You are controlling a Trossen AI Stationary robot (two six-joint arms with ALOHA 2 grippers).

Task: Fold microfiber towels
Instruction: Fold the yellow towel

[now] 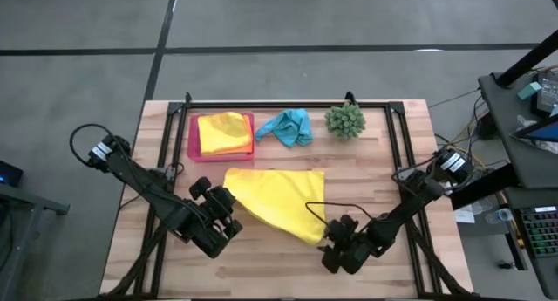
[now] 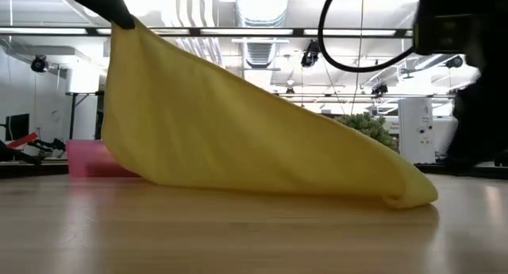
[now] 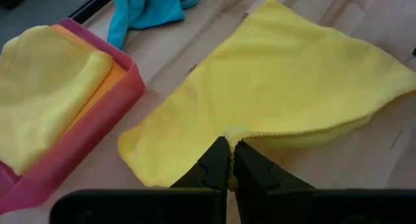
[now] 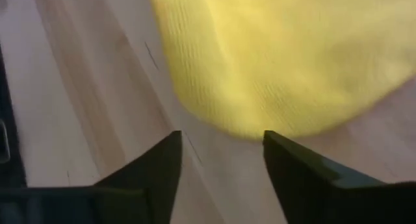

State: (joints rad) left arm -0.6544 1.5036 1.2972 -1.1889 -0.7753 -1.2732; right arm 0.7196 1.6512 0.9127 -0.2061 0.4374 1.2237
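1. Counted from above, four microfiber towels show. One large yellow towel [image 1: 277, 201] lies spread at the table's centre. A second yellow towel [image 1: 223, 129] sits folded on an orange towel [image 1: 234, 149], of which only a strip shows, both in the pink tray [image 1: 193, 144] at 11 o'clock from the spread cloth. One turquoise towel [image 1: 287, 126] lies crumpled at 12 o'clock, just beside the tray.
2. One spiky green plant ball [image 1: 345, 119] stands at 1 o'clock from the spread towel, near the turquoise one but apart from it.
3. The wooden table [image 1: 270, 266] has bare board along its whole near edge at 6 o'clock and down both sides at 3 and 9 o'clock. A dark frame rail [image 1: 288, 103] runs along the far edge, behind tray, cloth and plant.
4. The left gripper [image 3: 229, 160] is at 8 o'clock of the spread towel, its fingers closed together and pinching the towel's hem. In the low view that edge is lifted high while the opposite end of the cloth [image 2: 397, 191] rests on the wood.
5. The right gripper [image 4: 221, 143] is at 5 o'clock of the towel, its fingers parted with a clear gap. The towel's rounded corner lies just ahead of the tips, on the table, not clasped.
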